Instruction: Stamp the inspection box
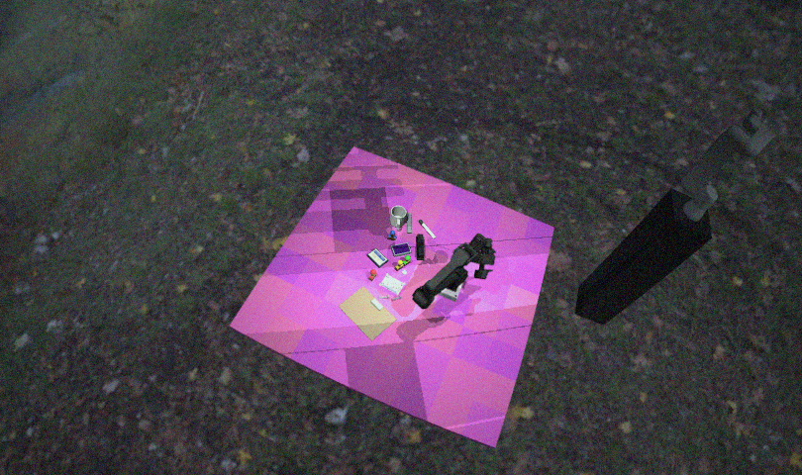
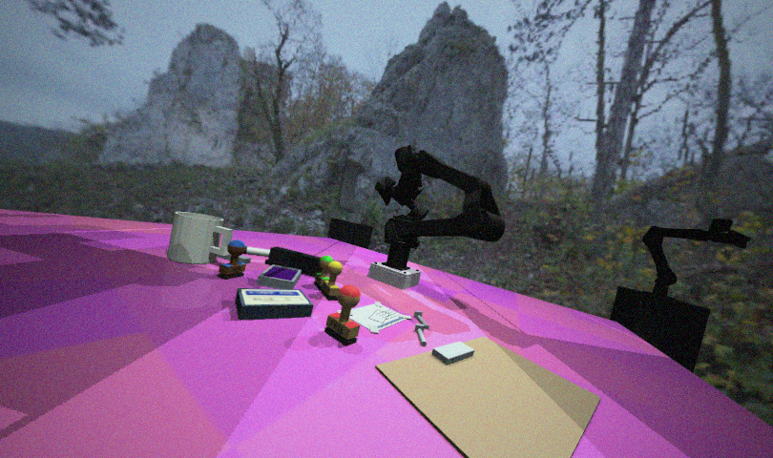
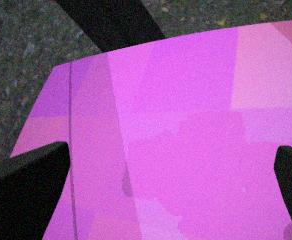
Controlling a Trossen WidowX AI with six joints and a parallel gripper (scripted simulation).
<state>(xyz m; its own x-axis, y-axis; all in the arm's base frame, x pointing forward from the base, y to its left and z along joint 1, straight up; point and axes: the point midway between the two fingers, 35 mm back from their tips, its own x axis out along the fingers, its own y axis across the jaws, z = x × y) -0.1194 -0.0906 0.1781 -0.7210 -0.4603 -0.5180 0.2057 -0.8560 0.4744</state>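
My gripper (image 3: 174, 156) is open and empty, raised near my arm's base, away from the stamps. Stamps with a red knob (image 1: 372, 274) (image 2: 347, 315), yellow knob (image 1: 400, 263) (image 2: 334, 268), green knob (image 1: 407, 258) (image 2: 325, 260) and blue knob (image 1: 392, 235) (image 2: 236, 247) stand upright. Which says PASS is too small to read. The purple ink pad (image 1: 400, 249) (image 2: 281, 273) lies open. A white sheet (image 1: 391, 283) (image 2: 387, 321) has dark markings. A dark block (image 1: 377, 257) (image 2: 274, 310) bears a cream and blue label. I cannot tell which holds the inspection box.
A mug (image 1: 397, 216) (image 2: 193, 238), a white marker (image 1: 428, 229) and a long black block (image 1: 420, 246) (image 2: 294, 260) stand or lie behind. A tan board (image 1: 366, 321) (image 2: 492, 403) carries a small white block (image 1: 376, 304) (image 2: 452, 351). A grey metal part (image 2: 421, 328) lies beside the sheet.
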